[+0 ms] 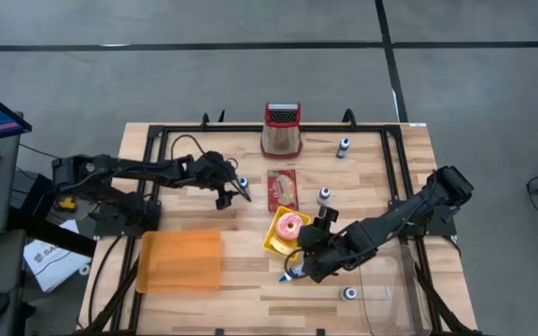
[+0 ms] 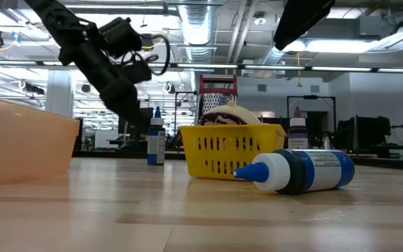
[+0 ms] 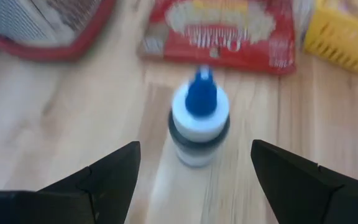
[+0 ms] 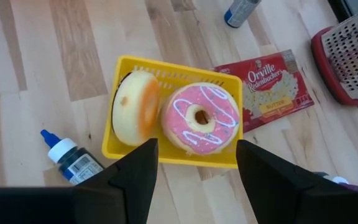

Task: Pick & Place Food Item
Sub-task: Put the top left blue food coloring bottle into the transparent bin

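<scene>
A yellow basket (image 1: pixel 278 229) stands mid-table and holds a pink-iced donut (image 4: pixel 201 118) and a pale, orange-ringed donut (image 4: pixel 135 107) on its edge. My right gripper (image 4: pixel 196 146) hangs open above the basket's near side, touching nothing. A red popcorn packet (image 1: pixel 282 189) lies flat just beyond the basket. My left gripper (image 3: pixel 194 146) is open, slanting down, with its fingertips just short of a small upright blue-capped bottle (image 3: pixel 197 124) without touching it.
A blue-capped bottle (image 4: pixel 73 160) lies on its side by the basket's near corner. A red-framed grater (image 1: pixel 282 129) stands at the far edge. An orange tray (image 1: pixel 180 261) is at near left. More small bottles (image 1: pixel 344 147), (image 1: pixel 324 196), (image 1: pixel 350 293) are on the right half.
</scene>
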### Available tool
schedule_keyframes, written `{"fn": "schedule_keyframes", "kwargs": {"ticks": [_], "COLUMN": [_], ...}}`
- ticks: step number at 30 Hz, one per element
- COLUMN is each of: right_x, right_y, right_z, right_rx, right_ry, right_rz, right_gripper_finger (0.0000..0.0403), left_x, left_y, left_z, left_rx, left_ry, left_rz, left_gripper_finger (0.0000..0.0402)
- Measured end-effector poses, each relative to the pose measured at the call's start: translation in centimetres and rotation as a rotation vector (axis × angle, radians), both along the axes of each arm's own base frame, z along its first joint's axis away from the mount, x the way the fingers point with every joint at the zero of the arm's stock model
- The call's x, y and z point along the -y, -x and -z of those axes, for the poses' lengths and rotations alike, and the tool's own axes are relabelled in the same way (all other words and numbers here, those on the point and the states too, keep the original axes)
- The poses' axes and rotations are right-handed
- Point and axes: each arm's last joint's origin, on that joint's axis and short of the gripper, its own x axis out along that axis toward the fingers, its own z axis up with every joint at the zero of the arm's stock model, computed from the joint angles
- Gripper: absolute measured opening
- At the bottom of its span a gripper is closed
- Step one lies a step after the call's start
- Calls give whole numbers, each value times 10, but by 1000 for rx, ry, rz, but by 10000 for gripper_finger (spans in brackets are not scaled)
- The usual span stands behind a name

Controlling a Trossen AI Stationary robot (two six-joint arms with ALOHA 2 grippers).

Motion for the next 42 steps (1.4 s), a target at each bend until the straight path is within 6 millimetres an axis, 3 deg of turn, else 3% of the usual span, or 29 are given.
{"fn": "schedule_keyframes", "kwargs": {"ticks": [18, 22, 32, 42], "right_x": [-1, -3, -3, -6], "right_y": [-1, 0, 0, -1], "right_z": [0, 0, 0, -4], "right_rx": [12, 12, 12, 137], "right_ry": [-6, -6, -9, 72], "right_rz": [-4, -10, -4, 61], "right_gripper_finger": [210, 210, 210, 210], "left_x": [-8, -8, -8, -1], "left_y": [-22, -22, -24, -28], "left_z": [26, 26, 24, 22], "left_rx": [-16, -11, 13, 53], "left_ry": [-2, -10, 0, 49], "left_rz": [-8, -14, 0, 75], "left_gripper_finger": [296, 262, 110, 115]}}
